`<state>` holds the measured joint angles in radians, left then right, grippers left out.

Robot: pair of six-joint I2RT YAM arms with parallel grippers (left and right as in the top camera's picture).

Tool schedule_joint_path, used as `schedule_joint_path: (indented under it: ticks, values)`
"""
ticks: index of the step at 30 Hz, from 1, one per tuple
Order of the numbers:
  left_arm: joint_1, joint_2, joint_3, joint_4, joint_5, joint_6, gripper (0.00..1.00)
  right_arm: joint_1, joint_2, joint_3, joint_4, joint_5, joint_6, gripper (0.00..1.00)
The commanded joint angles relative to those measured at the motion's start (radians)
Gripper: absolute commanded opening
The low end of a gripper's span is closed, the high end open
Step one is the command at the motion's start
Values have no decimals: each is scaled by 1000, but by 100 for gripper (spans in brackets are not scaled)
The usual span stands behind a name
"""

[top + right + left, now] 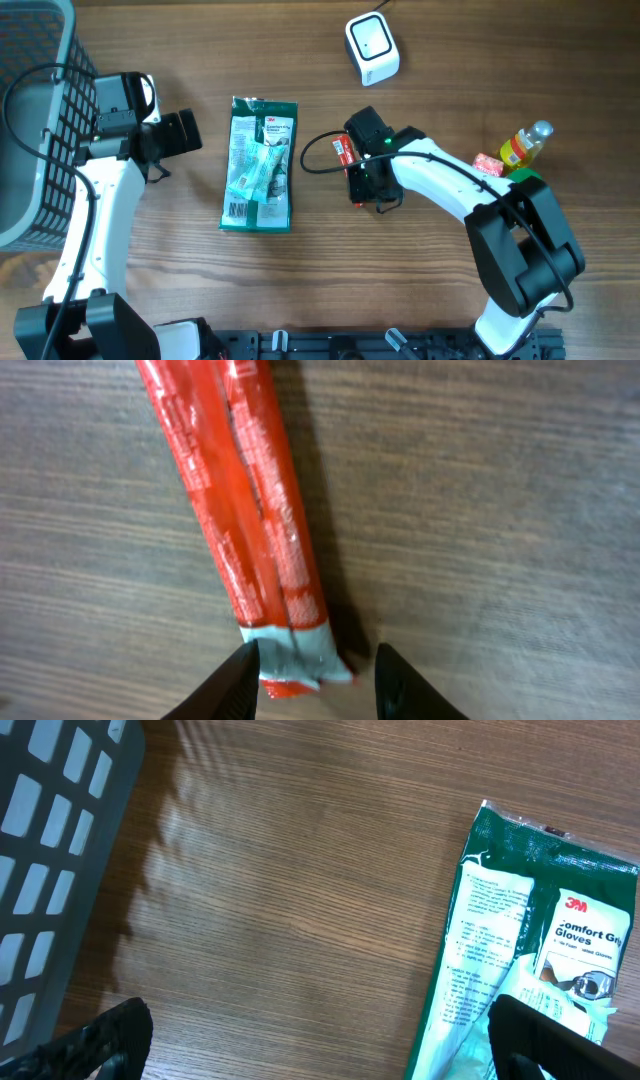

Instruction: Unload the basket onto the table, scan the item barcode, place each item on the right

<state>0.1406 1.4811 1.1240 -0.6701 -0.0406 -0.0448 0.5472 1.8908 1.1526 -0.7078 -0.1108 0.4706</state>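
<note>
Item 1. Red packet (250, 510): one, glossy film, long and narrow with a lengthwise crease that is making it look like two sticks side by side, ending in a grey-blue band. It is lying flat on the wood-grain desk (500, 510), right of centre. Its upper end is running out of the right wrist view and its print is too blurred to read.

Item 2. Right hand (315, 682): its two dark fingertips (236, 682) are standing part-way apart, straddling the banded end. One is touching the packet's edge, the other is showing a gap, so nothing is clamped.

Item 3. Glove pack (530, 950): one, flat green plastic bag with a white printed insert, lying just left of the packet. It is partly cut off in the left wrist view.

Item 4. Left hand (325, 1045): fingers spread wide apart, holding nothing, hovering over bare desk beside the glove pack.

Item 5. Bottle (525, 145): one, yellow with a pale cap, lying at the right edge. A small red block (487, 163) is sitting beside it, too small to identify.

Item 6. Basket (35, 120): one, grey plastic lattice, far left, cropped by the frame.

Item 7. Scanner (372, 47): one, white rounded box, sitting farthest back.
</note>
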Motion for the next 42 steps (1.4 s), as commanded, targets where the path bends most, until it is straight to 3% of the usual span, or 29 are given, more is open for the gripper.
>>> schedule_joint_path:
  ticks: [1,11,17,24,28,33,42]
  values:
    - [4,4,5,3,-10,15,100,5,2,-32,18,34,1,35]
    - [4,4,5,3,-10,15,100,-23,2,-18,39,73,-68,33]
    - [4,4,5,3,-10,15,100,-23,2,-18,40,74,-78,27]
    - [4,4,5,3,-10,15,100,-23,2,-19,42,72,-90,4]
    - [4,4,5,3,-10,15,100,-24,-16,0,31,73,-234,4]
    - [4,4,5,3,-10,15,100,-25,-106,46,8,78,-301,4]
    - [4,4,5,3,-10,14,100,-25,-299,46,-67,-34,-674,4]
